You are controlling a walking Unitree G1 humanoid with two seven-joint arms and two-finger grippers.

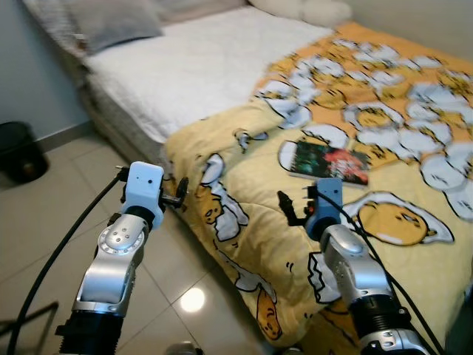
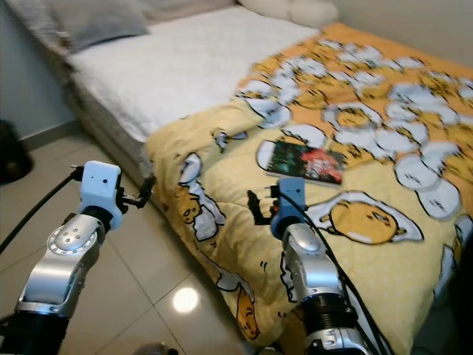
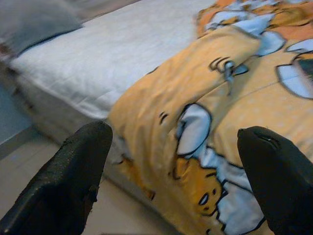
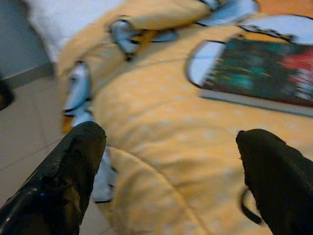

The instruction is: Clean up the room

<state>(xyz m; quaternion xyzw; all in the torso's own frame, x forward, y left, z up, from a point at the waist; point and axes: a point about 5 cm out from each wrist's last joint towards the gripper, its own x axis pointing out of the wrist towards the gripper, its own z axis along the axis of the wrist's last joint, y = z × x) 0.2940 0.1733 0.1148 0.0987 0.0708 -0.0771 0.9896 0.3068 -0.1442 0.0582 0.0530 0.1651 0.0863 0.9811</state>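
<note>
Likely stiff and light, the book [image 1: 328, 163] right of frame centre suited an edge pinch, while the right gripper [image 4: 166, 181] and left gripper [image 3: 171, 181] hovered, fingers spread.

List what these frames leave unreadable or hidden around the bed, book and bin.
- Book: cover text unreadable, blurred in both eye views; right wrist view cuts its far end at the frame edge.
- Dark bin: contents hidden by its own wall; cropped at the left edge.
- Pillows: cut off by the top edge.
- Blanket: whatever is underneath is hidden.

A home bedroom: bed [image 1: 199, 66], cartoon duvet [image 1: 384, 148], tiled floor [image 1: 44, 214].
</note>
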